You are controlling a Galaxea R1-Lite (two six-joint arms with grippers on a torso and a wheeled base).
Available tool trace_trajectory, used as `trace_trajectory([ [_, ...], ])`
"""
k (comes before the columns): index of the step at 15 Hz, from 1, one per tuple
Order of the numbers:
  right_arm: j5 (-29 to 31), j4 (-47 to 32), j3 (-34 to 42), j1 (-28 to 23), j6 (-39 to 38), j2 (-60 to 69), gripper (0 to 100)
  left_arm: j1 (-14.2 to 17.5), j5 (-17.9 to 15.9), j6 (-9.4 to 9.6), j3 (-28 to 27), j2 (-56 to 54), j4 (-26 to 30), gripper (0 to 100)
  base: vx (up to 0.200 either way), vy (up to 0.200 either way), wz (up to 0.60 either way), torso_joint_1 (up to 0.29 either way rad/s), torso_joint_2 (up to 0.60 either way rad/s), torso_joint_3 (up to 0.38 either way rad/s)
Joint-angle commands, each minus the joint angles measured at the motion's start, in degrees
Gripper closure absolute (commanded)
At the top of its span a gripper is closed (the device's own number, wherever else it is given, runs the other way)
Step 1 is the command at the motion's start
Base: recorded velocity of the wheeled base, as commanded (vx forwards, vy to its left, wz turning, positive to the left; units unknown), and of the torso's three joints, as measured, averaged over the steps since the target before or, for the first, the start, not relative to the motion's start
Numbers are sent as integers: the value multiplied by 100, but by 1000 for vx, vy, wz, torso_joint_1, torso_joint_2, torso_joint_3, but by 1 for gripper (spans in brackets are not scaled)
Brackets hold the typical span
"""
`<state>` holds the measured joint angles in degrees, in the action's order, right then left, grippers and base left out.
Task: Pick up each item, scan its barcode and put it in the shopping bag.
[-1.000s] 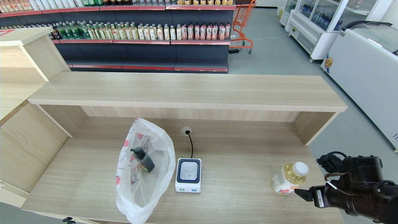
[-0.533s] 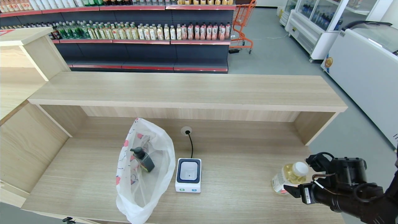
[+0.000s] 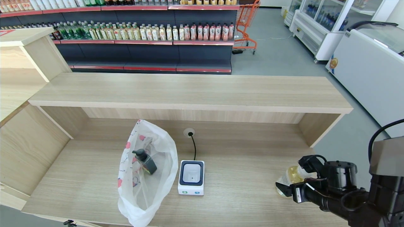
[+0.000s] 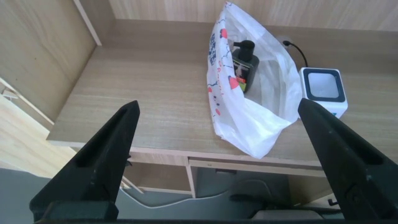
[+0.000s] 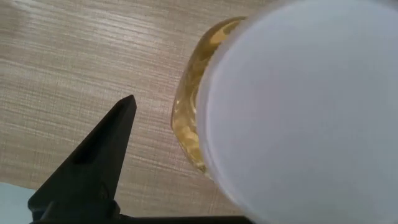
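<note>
Yellow-filled clear plastic bottle with white cap [image 3: 293, 176] now sits between your right gripper's [image 3: 285, 188] spread fingers: you've closed in, grasp next.

One shopping bag [image 3: 148, 189]. One dark pump bottle [image 3: 145, 161] in it. One white scanner [image 3: 191, 177], one black cable [image 3: 193, 146]. One yellow oil bottle [image 3: 291, 177], right side. One counter [image 3: 240, 151].

Small supermarket, seen from its checkout. Long shelves [image 3: 142, 41] of bottled drinks [image 3: 151, 32] line the far aisle, with an orange trolley [image 3: 247, 23] at the aisle end and glass-door coolers [image 3: 322, 19] and a chest freezer [image 3: 369, 69] alongside. A wooden counter [image 3: 189, 91] carries a barcode scanner [image 3: 191, 177] and a shopping bag [image 3: 139, 205].
</note>
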<state>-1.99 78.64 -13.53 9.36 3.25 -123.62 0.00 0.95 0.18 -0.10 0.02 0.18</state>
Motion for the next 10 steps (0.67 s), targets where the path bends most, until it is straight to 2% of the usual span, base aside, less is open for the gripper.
trace_trajectory([
  [1,-3,301,-9,92,26,-408,0,0,2,-1,1,-2,-1,0,0,0,0,0,0,0],
  [7,-3,1118,-141,136,246,-988,0,0,2,-1,10,-2,-1,0,0,0,0,0,0,0],
  [8,-3,1136,-211,136,255,-1023,100,0,2,-1,1,-2,-1,0,0,0,0,0,0,0],
  [10,-12,1136,-413,136,272,-1032,100,0,2,-1,1,-2,-1,0,0,0,0,0,0,0],
])
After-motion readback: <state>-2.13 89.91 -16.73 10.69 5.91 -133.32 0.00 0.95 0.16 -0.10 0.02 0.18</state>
